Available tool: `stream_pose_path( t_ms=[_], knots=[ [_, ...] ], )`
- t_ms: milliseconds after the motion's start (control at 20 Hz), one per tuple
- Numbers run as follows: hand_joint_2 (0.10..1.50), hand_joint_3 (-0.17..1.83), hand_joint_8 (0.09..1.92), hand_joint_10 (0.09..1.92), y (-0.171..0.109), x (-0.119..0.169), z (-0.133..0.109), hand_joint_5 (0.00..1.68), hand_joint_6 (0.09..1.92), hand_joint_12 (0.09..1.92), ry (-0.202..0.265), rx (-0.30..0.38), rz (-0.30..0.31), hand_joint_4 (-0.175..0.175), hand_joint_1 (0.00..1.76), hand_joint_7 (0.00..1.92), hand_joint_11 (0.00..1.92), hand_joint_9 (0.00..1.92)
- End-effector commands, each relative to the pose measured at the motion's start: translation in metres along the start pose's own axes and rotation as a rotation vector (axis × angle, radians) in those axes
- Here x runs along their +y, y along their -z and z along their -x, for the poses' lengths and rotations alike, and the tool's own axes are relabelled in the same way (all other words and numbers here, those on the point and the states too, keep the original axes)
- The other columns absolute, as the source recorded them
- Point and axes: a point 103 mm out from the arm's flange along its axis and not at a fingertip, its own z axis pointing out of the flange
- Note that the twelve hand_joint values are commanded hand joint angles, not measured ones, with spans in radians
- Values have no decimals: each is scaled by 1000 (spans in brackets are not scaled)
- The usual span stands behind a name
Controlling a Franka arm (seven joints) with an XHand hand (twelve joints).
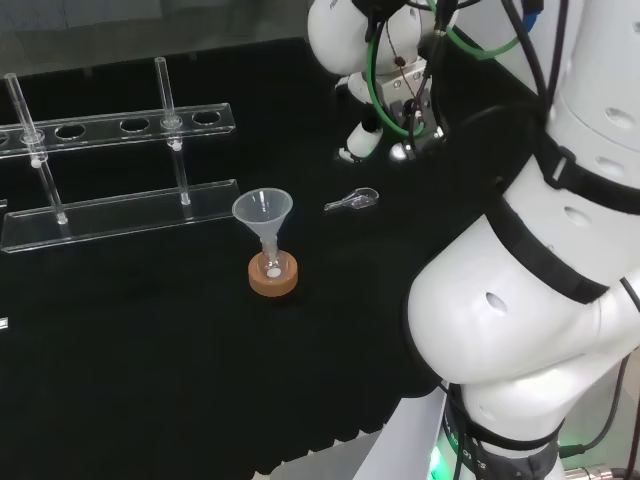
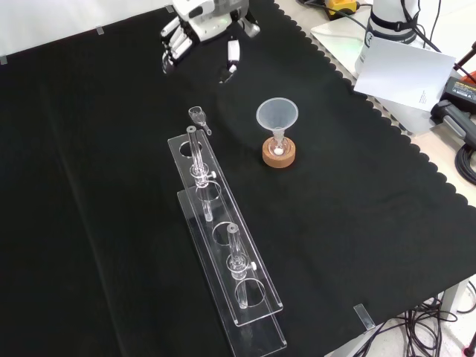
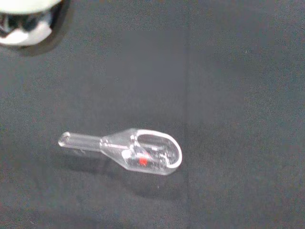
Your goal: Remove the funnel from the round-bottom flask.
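Note:
A clear funnel (image 1: 263,210) (image 2: 277,116) stands upright with its stem in the neck of a small round-bottom flask (image 1: 272,262) (image 2: 278,146). The flask sits on a cork ring (image 1: 273,278) (image 2: 280,155). My hand (image 2: 199,31) hovers at the far end of the cloth in the front view, well apart from the funnel, with its fingers relaxed and nothing in them. In the head view the hand (image 1: 385,130) hangs right of and beyond the funnel. A blurred white part of the hand (image 3: 24,21) sits at the wrist view's corner.
A small clear glass scoop (image 1: 353,201) (image 2: 198,117) (image 3: 138,151) lies on the cloth between hand and funnel. A clear tube rack (image 1: 120,170) (image 2: 223,245) with upright tubes stands left of the funnel in both fixed views. The cloth's scalloped edge (image 2: 387,126) runs right of the flask.

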Motion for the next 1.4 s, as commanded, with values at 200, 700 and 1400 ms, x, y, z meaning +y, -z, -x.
stream_pose_path(
  t_ms=[200, 700, 1400],
  knots=[
    [413, 644, 87, 87, 50, -41, -19, 398, 87, 1376, -50, 64, 27, 9, 761, 617, 231, 670],
    [486, 317, 87, 87, 101, -86, -43, 4, 87, 292, 29, 100, -110, 34, 532, 32, 0, 51],
    [529, 80, 87, 87, 125, -120, -93, 0, 87, 87, 236, 146, -222, 49, 442, 0, 0, 0]
  ],
)
